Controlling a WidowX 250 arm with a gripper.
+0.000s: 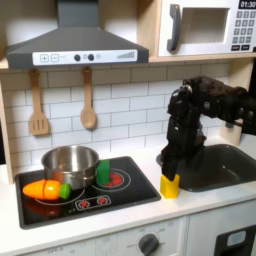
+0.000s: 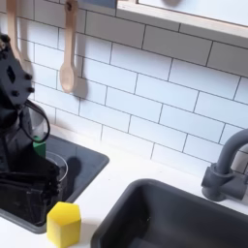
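The gripper point(image 1: 171, 166) hangs beside the upright yellow block point(image 1: 170, 185), lower centre, jaws clear of it.

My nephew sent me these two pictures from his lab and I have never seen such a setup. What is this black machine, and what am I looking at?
It is a small black robot arm working at a toy kitchen. The first exterior view faces the play stove from the front; the second exterior view looks along the counter towards the sink. The arm's gripper points down right beside a yellow block standing on the counter's edge; it does not grip the block. On the stove stand a metal pot, a toy carrot and a green piece. Two wooden utensils hang on the tiled wall.
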